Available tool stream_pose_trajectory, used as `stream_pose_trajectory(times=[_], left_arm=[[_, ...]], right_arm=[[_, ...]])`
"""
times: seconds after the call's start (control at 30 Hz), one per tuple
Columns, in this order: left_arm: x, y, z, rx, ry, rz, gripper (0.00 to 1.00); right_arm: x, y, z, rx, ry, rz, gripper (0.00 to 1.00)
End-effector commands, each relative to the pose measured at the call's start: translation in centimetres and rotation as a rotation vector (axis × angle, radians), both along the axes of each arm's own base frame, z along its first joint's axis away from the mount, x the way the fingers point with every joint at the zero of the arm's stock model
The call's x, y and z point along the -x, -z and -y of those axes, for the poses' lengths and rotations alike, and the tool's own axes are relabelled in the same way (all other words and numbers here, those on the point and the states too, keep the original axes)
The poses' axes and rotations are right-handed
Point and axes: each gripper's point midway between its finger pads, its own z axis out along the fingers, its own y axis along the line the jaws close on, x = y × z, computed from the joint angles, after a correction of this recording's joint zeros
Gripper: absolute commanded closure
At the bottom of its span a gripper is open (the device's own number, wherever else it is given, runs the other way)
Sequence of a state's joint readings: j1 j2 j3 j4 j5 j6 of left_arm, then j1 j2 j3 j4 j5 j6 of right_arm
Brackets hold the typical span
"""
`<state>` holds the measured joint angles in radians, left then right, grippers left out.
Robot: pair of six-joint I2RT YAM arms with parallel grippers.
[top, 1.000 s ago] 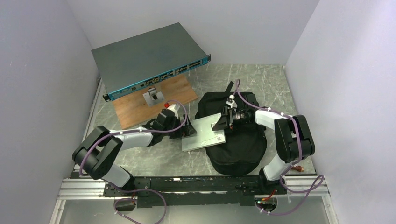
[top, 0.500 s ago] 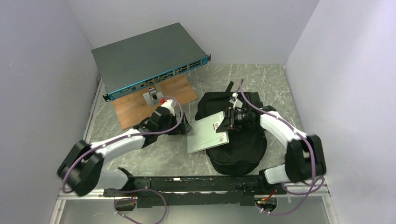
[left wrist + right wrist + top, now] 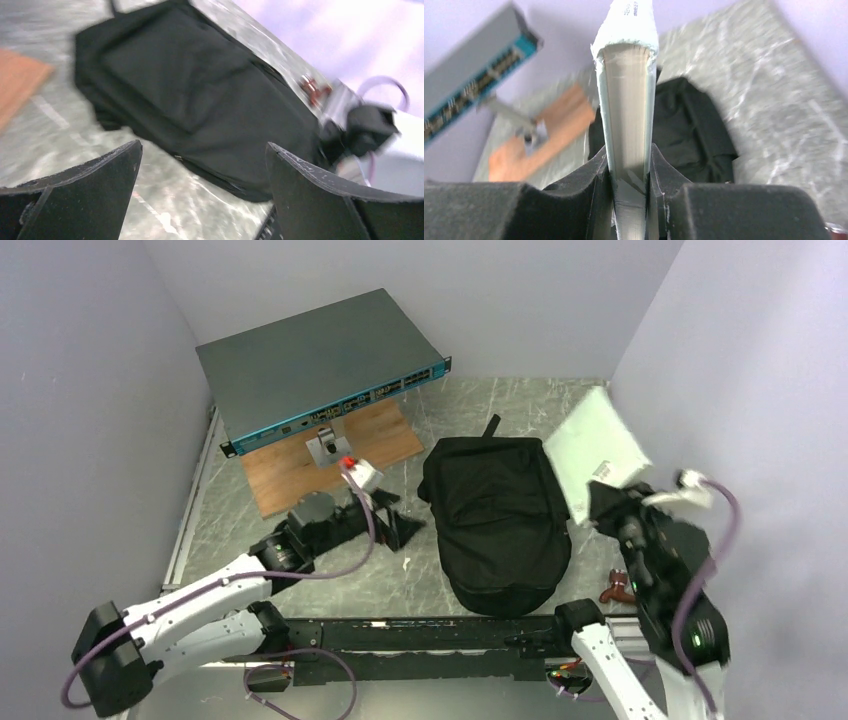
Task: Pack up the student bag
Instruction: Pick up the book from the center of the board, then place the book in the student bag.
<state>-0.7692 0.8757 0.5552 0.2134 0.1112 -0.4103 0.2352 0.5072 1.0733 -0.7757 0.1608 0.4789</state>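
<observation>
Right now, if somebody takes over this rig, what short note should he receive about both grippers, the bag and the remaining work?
Left gripper: open, empty, high over the marble table, left of the black fabric backpack.
Right gripper: shut on the thick pale-covered paperback book, held in the air right of the backpack.
Backpack lies flat mid-table; whether its zip is open cannot be told.
Grey network switch box is held above the wooden board on a metal post, back left.
Done: book gripped. Left: put the book inside the backpack.

Right arm (image 3: 668, 562) high, jaws clamped; left arm (image 3: 200, 596) raised too, but lower, jaws wide.
</observation>
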Motion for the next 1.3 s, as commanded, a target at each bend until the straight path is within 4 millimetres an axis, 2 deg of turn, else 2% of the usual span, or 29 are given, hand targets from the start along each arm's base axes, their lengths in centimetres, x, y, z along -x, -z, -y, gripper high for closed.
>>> stream_pose_trajectory(times=[0.0,0.13,0.23,0.27,0.3,0.33,0.5,0.6,0.73,0.83,0.9,1.07,1.17,1.27], left_arm=[[5.9,-2.9,6.5,-0.076,0.318,0.265,0.01],[10.8,-0.6,12.4,-0.308,0.531,0.41,0.0],[12.0,1.5,15.9,-0.475,0.597,0.431,0.0],[12.5,3.4,16.9,-0.549,0.638,0.419,0.0],[13.1,3.8,17.8,-0.578,0.667,0.427,0.0],[12.9,3.9,18.8,-0.614,0.649,0.44,0.0],[13.2,7.5,21.5,-0.764,0.653,0.468,0.02],[11.7,9.0,22.2,-0.84,0.579,0.458,0.05],[10.3,10.7,22.4,-0.95,0.529,0.449,0.15],[8.7,10.6,22.4,-0.988,0.456,0.477,0.29],[7.5,9.4,22.4,-0.974,0.402,0.475,0.45],[4.9,6.4,22.0,-0.879,0.346,0.402,0.73],[3.1,5.2,22.0,-0.802,0.328,0.333,0.98],[0.4,3.2,22.0,-0.681,0.294,0.208,1.0]], right_arm=[[3.3,-5.3,7.8,-0.117,0.422,0.287,1.0],[6.2,-5.4,10.6,-0.096,0.546,0.315,1.0],[7.6,-6.1,11.2,-0.098,0.564,0.346,1.0],[7.9,-6.4,11.2,-0.096,0.56,0.356,1.0],[8.2,-6.5,11.2,-0.098,0.555,0.362,1.0],[8.4,-6.6,11.2,-0.1,0.55,0.363,1.0],[9.3,-6.5,11.4,-0.082,0.544,0.358,1.0],[9.9,-7.1,11.5,-0.079,0.54,0.374,1.0],[10.3,-7.5,11.2,-0.075,0.51,0.38,1.0],[10.1,-7.1,10.6,-0.052,0.47,0.374,1.0],[9.9,-6.7,10.3,-0.03,0.447,0.355,1.0],[10.0,-5.8,9.5,0.032,0.39,0.263,1.0],[10.2,-4.5,9.1,0.08,0.35,0.174,1.0],[10.9,-2.8,8.9,0.1,0.331,0.049,1.0]])
